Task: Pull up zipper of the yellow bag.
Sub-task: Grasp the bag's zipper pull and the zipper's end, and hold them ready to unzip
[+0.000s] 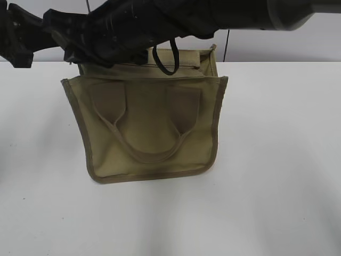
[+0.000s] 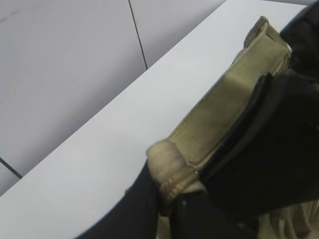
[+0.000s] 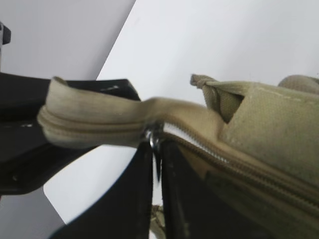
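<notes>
The yellow bag (image 1: 152,128) stands upright on the white table, handles hanging down its front. In the right wrist view my right gripper (image 3: 157,164) is shut on the silver pull tab (image 3: 153,141) of the zipper (image 3: 234,167), which runs along the bag's top panel. My left gripper (image 2: 172,201) is shut on the rolled fabric end of the bag's top (image 2: 167,169), and it also shows as a black shape behind that end in the right wrist view (image 3: 30,144). In the exterior view both dark arms (image 1: 122,26) cover the bag's top left, hiding the jaws and the tab.
The white table (image 1: 277,160) stretches around the bag on all sides. A pale panelled wall (image 2: 65,59) rises behind the table's far edge. A black cable loop (image 1: 165,61) hangs from the arm over the bag's top.
</notes>
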You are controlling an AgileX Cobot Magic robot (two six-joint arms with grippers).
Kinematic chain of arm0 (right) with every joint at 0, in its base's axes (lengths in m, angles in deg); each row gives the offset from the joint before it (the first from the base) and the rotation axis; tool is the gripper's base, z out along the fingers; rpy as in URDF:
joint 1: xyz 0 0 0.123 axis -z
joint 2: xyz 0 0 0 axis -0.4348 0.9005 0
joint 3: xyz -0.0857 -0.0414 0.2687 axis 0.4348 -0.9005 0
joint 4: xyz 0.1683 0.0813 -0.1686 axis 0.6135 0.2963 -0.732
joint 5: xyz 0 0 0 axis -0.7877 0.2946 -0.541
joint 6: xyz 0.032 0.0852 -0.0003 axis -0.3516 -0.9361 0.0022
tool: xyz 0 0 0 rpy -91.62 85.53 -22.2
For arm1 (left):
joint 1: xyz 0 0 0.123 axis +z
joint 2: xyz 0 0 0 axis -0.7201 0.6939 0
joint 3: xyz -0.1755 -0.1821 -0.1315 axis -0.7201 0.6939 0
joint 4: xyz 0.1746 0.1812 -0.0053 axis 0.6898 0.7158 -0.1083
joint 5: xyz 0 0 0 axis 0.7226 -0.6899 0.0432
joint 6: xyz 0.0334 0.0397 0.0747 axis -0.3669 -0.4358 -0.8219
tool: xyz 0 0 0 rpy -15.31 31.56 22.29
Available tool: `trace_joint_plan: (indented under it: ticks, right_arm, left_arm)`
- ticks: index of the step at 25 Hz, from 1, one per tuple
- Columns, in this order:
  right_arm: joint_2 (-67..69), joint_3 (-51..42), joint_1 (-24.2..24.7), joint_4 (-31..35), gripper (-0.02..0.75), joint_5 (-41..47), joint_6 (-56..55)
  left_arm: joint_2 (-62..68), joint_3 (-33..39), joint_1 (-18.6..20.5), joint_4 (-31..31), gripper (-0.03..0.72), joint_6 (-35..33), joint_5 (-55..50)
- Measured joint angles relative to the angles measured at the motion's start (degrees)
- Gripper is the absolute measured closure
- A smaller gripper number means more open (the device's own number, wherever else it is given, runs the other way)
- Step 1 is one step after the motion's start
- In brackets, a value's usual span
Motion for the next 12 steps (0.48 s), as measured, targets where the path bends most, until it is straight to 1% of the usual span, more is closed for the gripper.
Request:
trace_joint_plan:
  ticks: [2, 3, 12]
  right_arm:
    - [0.00, 0.00, -0.05, 0.00, 0.735, 0.14, 0.00]
    - [0.00, 0.00, -0.05, 0.00, 0.742, 0.28, 0.00]
    - [-1.66, 0.00, 0.00, -0.40, 0.748, 3.18, 0.86]
  left_arm:
    - [0.00, 0.00, 0.06, -0.20, 0.681, 0.24, 0.14]
    - [0.00, 0.00, 0.06, -0.20, 0.681, 0.30, 0.20]
    - [0.00, 0.00, 0.11, -0.35, 0.681, 0.41, 0.26]
